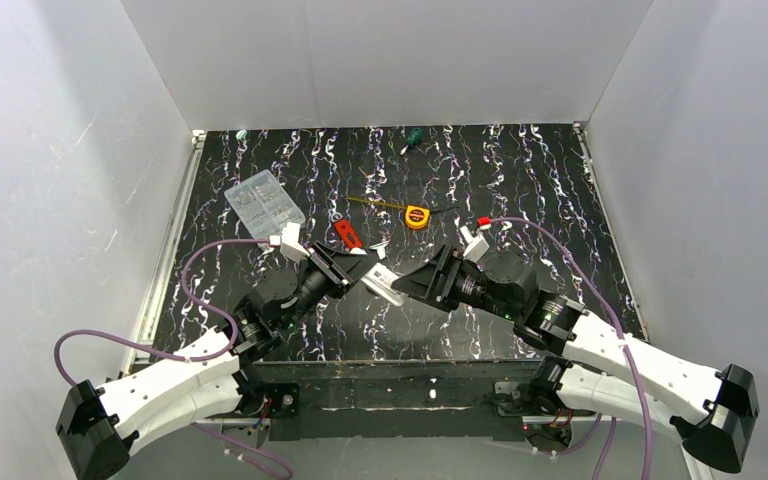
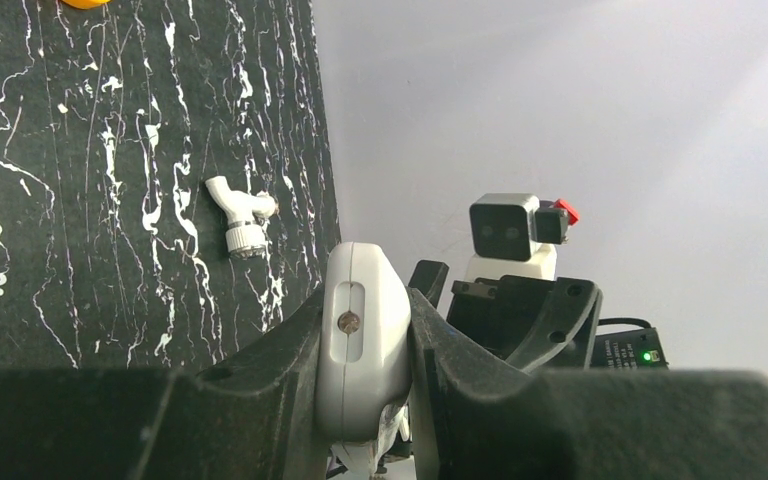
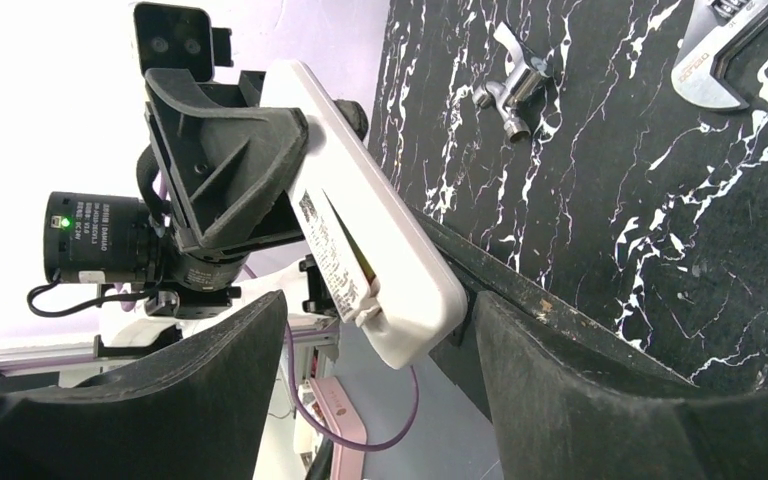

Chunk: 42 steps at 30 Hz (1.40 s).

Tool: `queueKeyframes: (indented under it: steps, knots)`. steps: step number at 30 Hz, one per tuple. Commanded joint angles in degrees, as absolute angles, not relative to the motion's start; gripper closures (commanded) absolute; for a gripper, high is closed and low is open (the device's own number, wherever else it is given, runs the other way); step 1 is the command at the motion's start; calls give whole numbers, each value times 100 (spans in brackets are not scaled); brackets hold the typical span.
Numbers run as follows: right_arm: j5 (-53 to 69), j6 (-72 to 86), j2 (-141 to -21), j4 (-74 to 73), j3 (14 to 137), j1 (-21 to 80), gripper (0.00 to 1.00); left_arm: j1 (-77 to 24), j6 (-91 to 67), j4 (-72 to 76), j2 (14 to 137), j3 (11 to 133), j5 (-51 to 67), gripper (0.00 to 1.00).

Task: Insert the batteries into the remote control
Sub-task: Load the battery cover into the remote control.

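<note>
Over on the left, toward the back of the bench [image 1: 520, 190], lies a clear plastic box [image 1: 265, 203]. In front of it the left arm reaches in toward the middle, and its hand [image 1: 348, 268] is clamped tight on one end of the remote control [image 1: 384, 284]. It holds the remote up off the bench, tilted, with the free end pointing at the other arm.

From the right wrist view the remote's back shows a recess with a printed label. I can't tell whether anything sits in it, and I can't pick out the batteries anywhere. My guess is the loading isn't finished, and this looks like a handover or a regrip.

On the right, the right hand [image 3: 378, 320] faces the left one, jaws spread wide on either side of the remote's free end, gripping nothing.
</note>
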State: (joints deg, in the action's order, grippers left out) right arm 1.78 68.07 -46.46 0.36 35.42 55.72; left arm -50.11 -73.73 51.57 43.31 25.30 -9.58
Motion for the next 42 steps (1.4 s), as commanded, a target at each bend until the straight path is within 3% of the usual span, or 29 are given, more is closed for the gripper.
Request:
queueKeyframes:
  steps: [1, 13, 26, 27, 32, 37, 42]
  knots:
    - [321, 6950, -4647, 464, 3474, 5538, 24, -5032, -7352, 5576, 4219, 2854, -941, 100]
    - [376, 7129, -4697, 526, 3376, 5484, 35, -5037, -7328, 5697, 4265, 2843, -897, 100]
    - [377, 7137, -4884, 527, 3318, 5431, 35, -5036, -7271, 5863, 4252, 2785, -857, 100]
    - [408, 7343, -4886, 544, 3323, 5438, 57, -5034, -7269, 5856, 4239, 2787, -855, 100]
    - [372, 7398, -4883, 467, 3336, 5423, 74, -5036, -7286, 5863, 4270, 2811, -830, 100]
    - [333, 7359, -4822, 428, 3349, 5413, 74, -5036, -7295, 5853, 4264, 2829, -815, 100]
    - [342, 7322, -4760, 607, 3302, 5405, 52, -5036, -7329, 5856, 4259, 2836, -826, 100]
